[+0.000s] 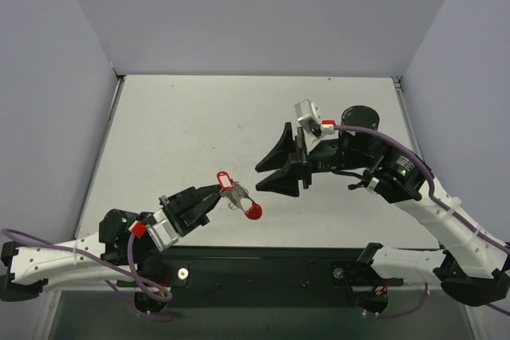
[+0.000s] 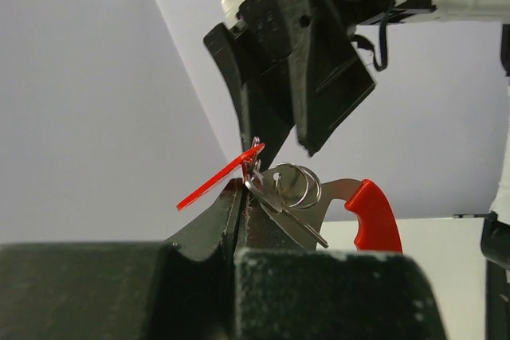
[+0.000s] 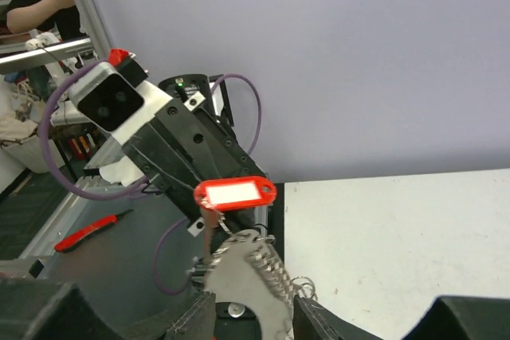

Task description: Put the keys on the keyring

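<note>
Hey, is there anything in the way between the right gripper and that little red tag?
Nothing visible does. The right gripper is open, facing the red tag across bare air. The tag sticks up from the silver rings, which the left gripper pinches shut, with the red clip beyond them.

Each arm is built of white tube-like links and black rounded joints. The left arm (image 1: 64, 256) has a purple left cable (image 1: 32, 234) along its side. The right arm (image 1: 450, 224) has a purple right cable (image 1: 374, 129) that curves over its black motor housings, and a small green light (image 1: 404, 170) on one joint. The right wrist camera (image 1: 307, 115) is a grey-and-white block with a red piece (image 1: 327, 127) beside it. The left wrist camera (image 3: 111, 101) has a red cap (image 3: 118, 56). The fingers of the right gripper (image 1: 261, 178) are black, flat and wedge-shaped. Those of the left gripper (image 1: 213, 194) are black too.
</note>
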`<state>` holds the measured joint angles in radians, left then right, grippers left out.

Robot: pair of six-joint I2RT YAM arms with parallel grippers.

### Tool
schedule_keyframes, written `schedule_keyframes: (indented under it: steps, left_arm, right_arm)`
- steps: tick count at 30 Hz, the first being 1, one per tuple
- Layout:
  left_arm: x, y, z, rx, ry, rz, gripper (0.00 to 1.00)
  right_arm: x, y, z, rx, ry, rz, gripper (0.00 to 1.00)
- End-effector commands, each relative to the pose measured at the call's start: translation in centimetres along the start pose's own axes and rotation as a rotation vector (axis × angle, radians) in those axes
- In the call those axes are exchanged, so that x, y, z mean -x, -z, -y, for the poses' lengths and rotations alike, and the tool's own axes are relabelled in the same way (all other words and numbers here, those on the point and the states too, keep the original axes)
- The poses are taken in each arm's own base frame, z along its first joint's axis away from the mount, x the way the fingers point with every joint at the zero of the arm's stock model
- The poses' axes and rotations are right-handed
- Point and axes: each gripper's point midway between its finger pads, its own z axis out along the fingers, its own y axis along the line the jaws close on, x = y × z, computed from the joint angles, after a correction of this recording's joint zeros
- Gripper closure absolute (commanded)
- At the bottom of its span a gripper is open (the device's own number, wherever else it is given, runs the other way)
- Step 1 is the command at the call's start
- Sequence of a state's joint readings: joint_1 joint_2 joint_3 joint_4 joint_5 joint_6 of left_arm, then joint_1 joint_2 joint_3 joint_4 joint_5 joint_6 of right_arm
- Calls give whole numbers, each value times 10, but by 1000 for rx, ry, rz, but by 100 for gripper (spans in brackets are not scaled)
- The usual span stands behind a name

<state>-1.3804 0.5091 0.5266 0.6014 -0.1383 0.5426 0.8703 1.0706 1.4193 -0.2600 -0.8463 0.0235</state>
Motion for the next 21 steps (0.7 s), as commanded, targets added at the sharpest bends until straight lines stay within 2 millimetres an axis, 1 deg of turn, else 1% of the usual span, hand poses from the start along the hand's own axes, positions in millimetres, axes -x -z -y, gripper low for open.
schedule_keyframes:
  steps: [1, 4, 5, 8, 11, 21]
  left_arm:
    - [26, -2, 3, -32, 107, 82, 100]
    - [28, -3, 7, -48, 130, 100, 100]
    - [30, -3, 8, -56, 133, 107, 100]
    - [29, -5, 11, -63, 139, 101, 100]
    - [28, -6, 12, -68, 152, 104, 100]
    - [27, -6, 11, -41, 173, 124, 100]
  right_arm:
    - [11, -6, 1, 18, 72, 34, 58]
    - [11, -10, -1, 31, 74, 35, 60]
    - [12, -10, -1, 29, 78, 42, 62]
    - [15, -9, -5, 42, 89, 60, 68]
    - [16, -10, -8, 54, 93, 71, 71]
    - [10, -18, -20, 123, 96, 67, 74]
